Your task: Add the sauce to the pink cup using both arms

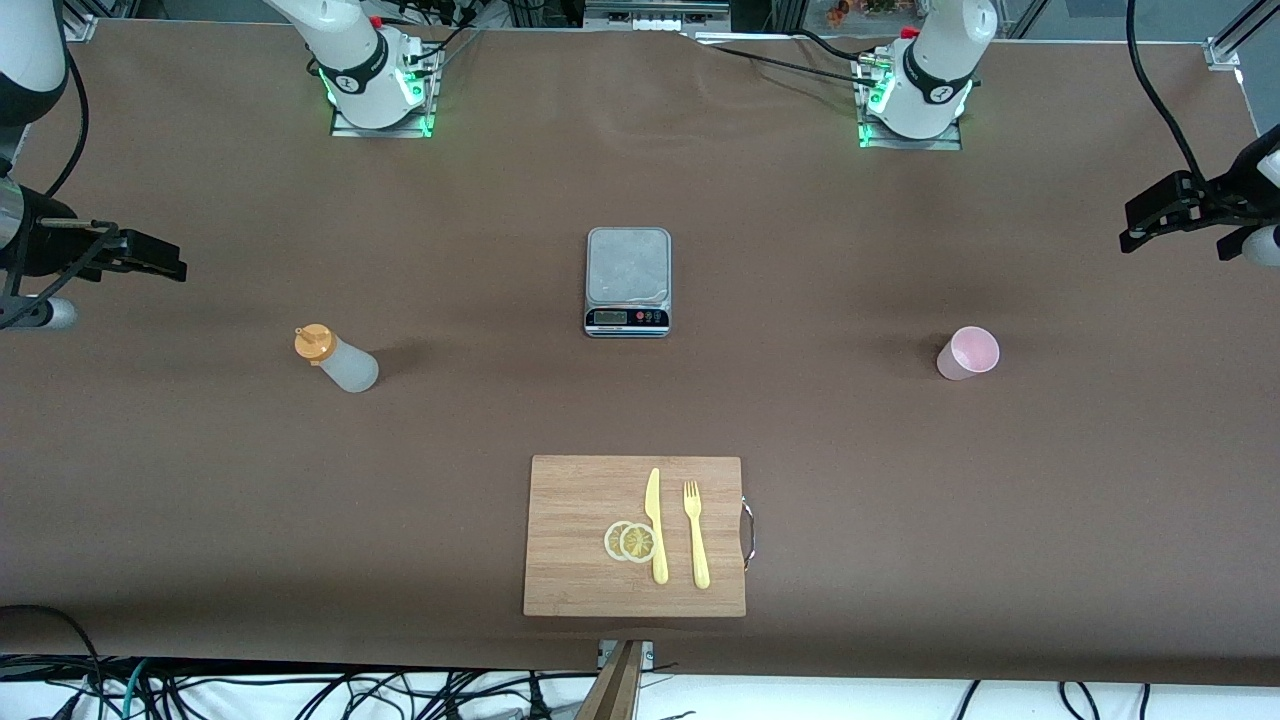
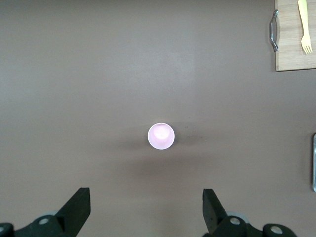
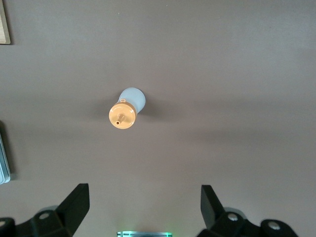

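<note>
Both claws hang spread wide and empty: the left gripper (image 2: 146, 210) high over the table's edge at its arm's end, the pink cup (image 1: 967, 353) upright below it with bare brown table (image 1: 800, 420) all round. Under the right gripper (image 3: 143, 210) stands the sauce bottle (image 1: 336, 359), alone too. Only each claw's fingertips show in its wrist view; scale (image 1: 628, 281) and cutting board (image 1: 580, 540) are cut off at the borders.

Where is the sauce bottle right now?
The sauce bottle stands upright on the table toward the right arm's end, level with the kitchen scale, untouched; the open right gripper hangs above it.
</note>
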Motion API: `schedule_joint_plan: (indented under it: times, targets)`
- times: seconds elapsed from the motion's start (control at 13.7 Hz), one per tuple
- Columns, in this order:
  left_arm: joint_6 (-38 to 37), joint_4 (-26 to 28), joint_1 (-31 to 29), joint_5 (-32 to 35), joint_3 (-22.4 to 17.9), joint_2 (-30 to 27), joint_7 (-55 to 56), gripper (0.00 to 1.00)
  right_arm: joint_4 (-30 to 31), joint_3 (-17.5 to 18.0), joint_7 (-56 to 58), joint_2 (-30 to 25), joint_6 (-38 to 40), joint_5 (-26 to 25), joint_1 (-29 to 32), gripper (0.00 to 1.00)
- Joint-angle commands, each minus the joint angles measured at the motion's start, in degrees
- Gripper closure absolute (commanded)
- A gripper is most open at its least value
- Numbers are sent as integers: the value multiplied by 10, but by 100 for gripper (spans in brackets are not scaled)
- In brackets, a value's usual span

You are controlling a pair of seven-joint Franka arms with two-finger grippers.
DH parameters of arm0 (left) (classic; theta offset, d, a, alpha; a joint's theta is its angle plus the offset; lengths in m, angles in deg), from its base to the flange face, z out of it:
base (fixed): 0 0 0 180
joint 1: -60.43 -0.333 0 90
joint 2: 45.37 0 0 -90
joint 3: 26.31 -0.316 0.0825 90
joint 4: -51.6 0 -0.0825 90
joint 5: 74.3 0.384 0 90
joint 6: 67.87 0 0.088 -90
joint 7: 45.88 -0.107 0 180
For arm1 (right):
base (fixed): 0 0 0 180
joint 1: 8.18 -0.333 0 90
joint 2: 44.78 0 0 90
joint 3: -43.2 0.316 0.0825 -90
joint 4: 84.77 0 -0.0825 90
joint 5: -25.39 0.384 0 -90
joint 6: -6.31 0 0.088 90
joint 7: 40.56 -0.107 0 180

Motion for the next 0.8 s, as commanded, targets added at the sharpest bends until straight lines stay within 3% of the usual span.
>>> schedule_joint_plan:
  times: [0.0,0.73]
  targets:
    - [-8,-19,-4,4,4,10,-1,0,-15,0,-5,6,6,7,4,0]
    - [-8,-19,-12,5,4,7,-1,0,-16,-1,-4,8,5,6,4,0]
